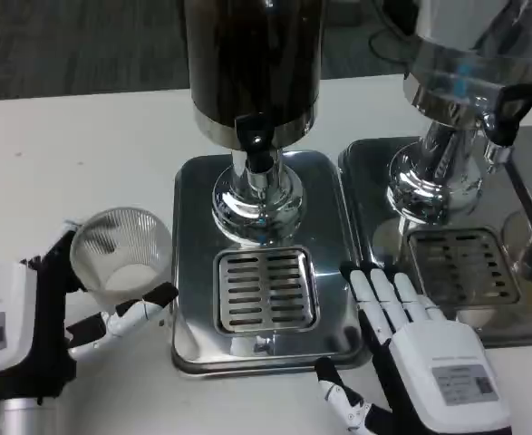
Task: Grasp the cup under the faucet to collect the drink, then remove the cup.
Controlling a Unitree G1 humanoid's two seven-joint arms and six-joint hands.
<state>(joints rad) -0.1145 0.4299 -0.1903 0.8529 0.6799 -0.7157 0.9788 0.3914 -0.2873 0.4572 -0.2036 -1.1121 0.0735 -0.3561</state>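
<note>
Two hands show at the white counter (pixel 84 154). The left hand (pixel 30 331) holds the clear ribbed cup (pixel 120 254) at the left of the dispenser's steel tray (pixel 193 335), its fingers around the cup's sides — the cup tilts, its mouth toward the camera, and stands away from the faucet (pixel 256 145). The right hand (pixel 420 349) lies flat and empty, fingers straight and apart, at the tray's right edge beside the slotted drip grate (pixel 266 290). A second dispenser (pixel 465 100) stands at the right.
</note>
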